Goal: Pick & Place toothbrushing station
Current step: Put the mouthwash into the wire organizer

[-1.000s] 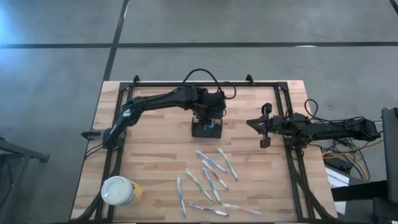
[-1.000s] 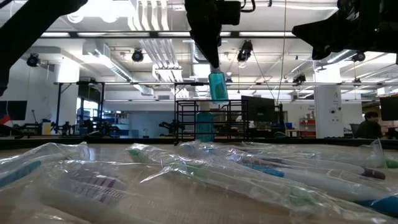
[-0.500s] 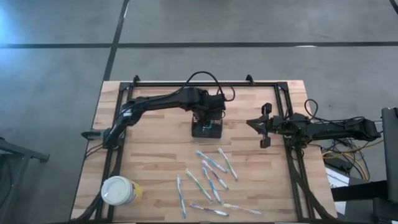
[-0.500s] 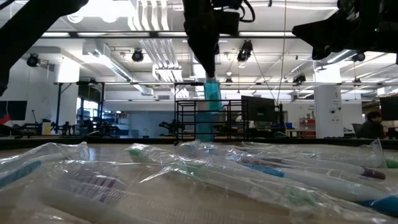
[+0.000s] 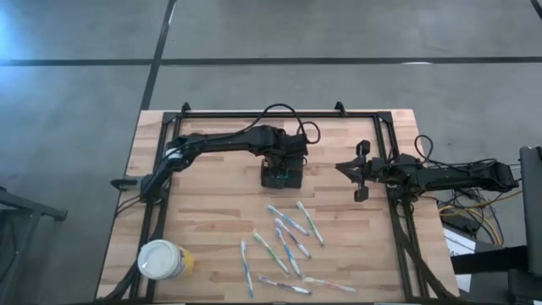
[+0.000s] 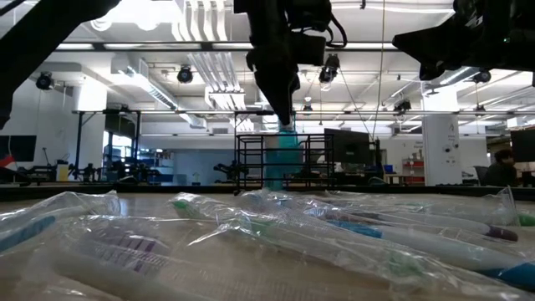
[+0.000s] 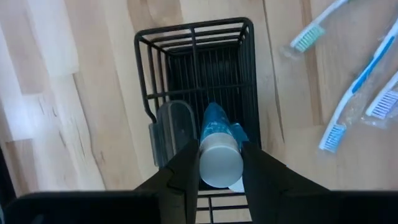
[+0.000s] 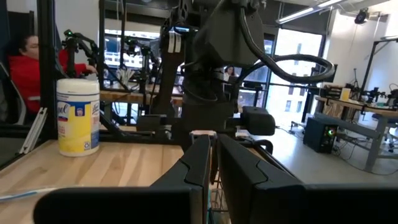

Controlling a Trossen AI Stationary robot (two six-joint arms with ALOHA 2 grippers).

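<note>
A light wooden slatted table (image 5: 212, 212) bordered by a black metal frame (image 5: 254, 113) carries a loose scatter of plastic-wrapped toothbrushes (image 5: 286, 246) with white, blue and green handles, lying at mixed angles near the front edge. To one side of them, well apart, stands a round canister of wipes with a white lid (image 5: 163, 259). The canister is white with a yellow label (image 8: 78, 117) and stands upright near the table's front left corner. Behind it sits a person in a red top (image 8: 28, 68). The floor around the table is grey, crossed by dark lines (image 5: 339, 61).
</note>
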